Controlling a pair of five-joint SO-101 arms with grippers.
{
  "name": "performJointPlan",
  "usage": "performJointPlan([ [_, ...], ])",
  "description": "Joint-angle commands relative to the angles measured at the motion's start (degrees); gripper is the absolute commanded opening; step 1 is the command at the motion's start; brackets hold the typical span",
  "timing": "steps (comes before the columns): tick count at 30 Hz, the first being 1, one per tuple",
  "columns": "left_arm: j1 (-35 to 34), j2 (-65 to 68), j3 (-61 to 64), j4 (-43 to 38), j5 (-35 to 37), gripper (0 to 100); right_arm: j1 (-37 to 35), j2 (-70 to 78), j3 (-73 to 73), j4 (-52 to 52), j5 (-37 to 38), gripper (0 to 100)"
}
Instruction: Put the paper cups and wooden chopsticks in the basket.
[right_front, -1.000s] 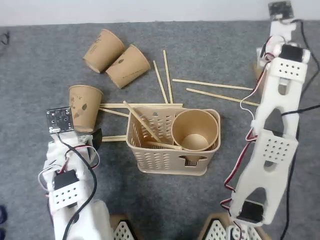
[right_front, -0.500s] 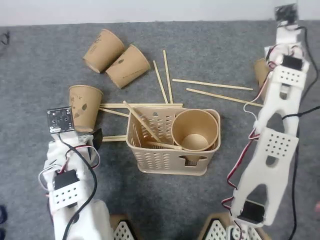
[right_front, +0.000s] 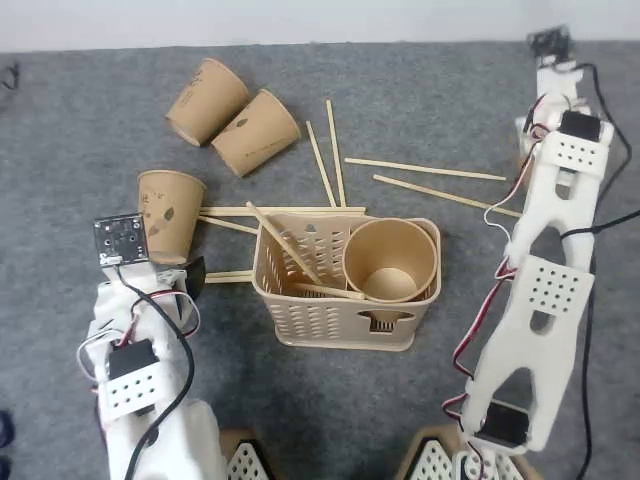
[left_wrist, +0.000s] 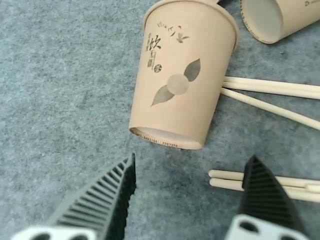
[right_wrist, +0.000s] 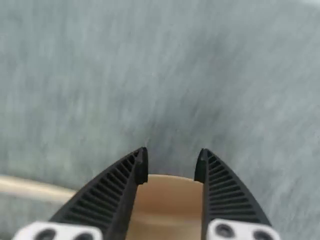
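While the grey table is strewn with cups and sticks, the right arm is seen stretched out to the far right, where the right gripper is being lowered part open over a cup. The left arm is placed at the near left. The left gripper is spread wide and empty, just short of a tipped cup whose base is turned toward it. The basket is set in the middle, and an upright cup and basket chopsticks are held inside. Two side-lying cups are found touching at the far left. Loose chopsticks are scattered beyond the basket, and others lie between it and the tipped cup.
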Motion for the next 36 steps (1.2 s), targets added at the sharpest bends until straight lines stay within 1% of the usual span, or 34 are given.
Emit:
performJointPlan([
  [1, 0.3, -1.1, -0.3, -1.5, -0.5, 33, 2.2, -6.2, -1.0, 10.6, 0.5, 17.6],
  [4, 0.3, -1.1, -0.3, -1.5, -0.5, 33, 2.2, -9.4, -1.0, 20.0, 0.6, 17.6],
  [6, 0.3, -1.1, -0.3, -1.5, -0.5, 33, 2.5, -11.3, -1.0, 24.4, 0.5, 17.6],
  [14, 0.3, -1.1, -0.3, -1.5, -0.5, 33, 3.7, -20.4, -0.8, 33.9, 0.5, 17.6],
  [20, 0.3, -1.1, -0.3, -1.5, -0.5, 33, 6.6, -28.4, 6.9, 34.2, 0.8, 17.5],
  [22, 0.3, -1.1, -0.3, -1.5, -0.5, 33, 7.3, -30.2, 10.1, 34.2, 3.3, 17.5],
  [24, 0.3, -1.1, -0.3, -1.5, -0.5, 33, 7.5, -31.0, 11.2, 32.1, 4.7, 17.5],
  [25, 0.3, -1.1, -0.3, -1.5, -0.5, 33, 7.5, -31.1, 11.2, 29.8, 4.2, 17.5],
  [28, 0.3, -1.1, -0.3, -1.5, -0.5, 33, 7.4, -30.7, 11.6, 20.9, 2.4, 17.6],
  [32, 0.3, -1.1, -0.3, -1.5, -0.5, 33, 7.3, -25.9, 12.7, 8.5, 2.6, 17.6],
  [33, 0.3, -1.1, -0.3, -1.5, -0.5, 33, 7.3, -24.0, 12.7, 6.5, 2.6, 17.6],
  [36, 0.3, -1.1, -0.3, -1.5, -0.5, 33, 7.3, -19.3, 12.5, 5.8, 2.6, 17.6],
])
